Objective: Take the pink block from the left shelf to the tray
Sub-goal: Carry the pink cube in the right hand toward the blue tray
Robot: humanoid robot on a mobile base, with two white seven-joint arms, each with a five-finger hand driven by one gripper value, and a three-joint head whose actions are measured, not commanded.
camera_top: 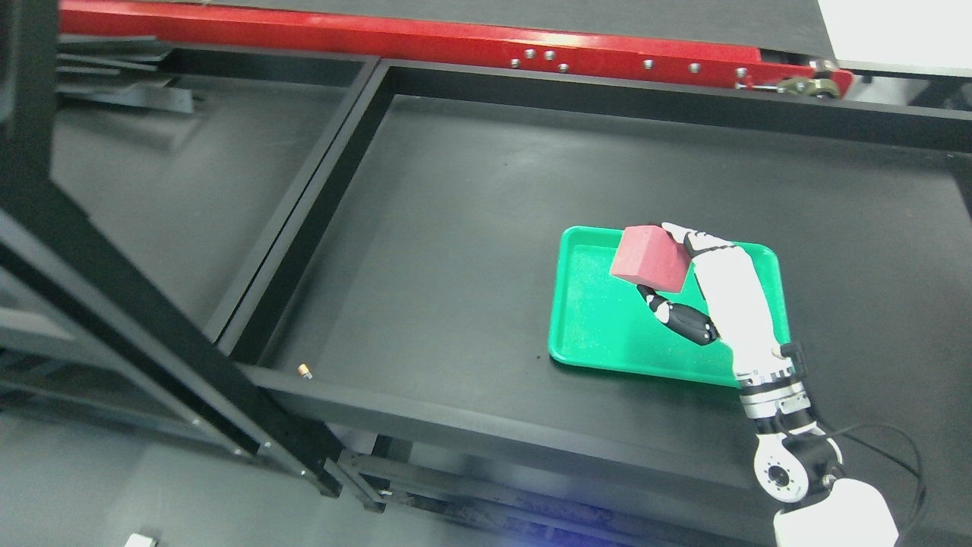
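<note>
My right hand (668, 266) comes in from the lower right and is shut on a pink block (651, 258). It holds the block above the green tray (600, 327), over the tray's upper middle. The thumb (680, 315) is under the block and the fingers (687, 237) wrap its right side. The tray lies on the black shelf surface at the right. The left arm is out of view.
The black shelf (456, 228) has raised black rims around it and a divider (304, 205) on its left side. A red beam (425, 38) runs along the back. A black diagonal frame post (137, 319) crosses the lower left. A small brass piece (304, 371) sits on the front rim.
</note>
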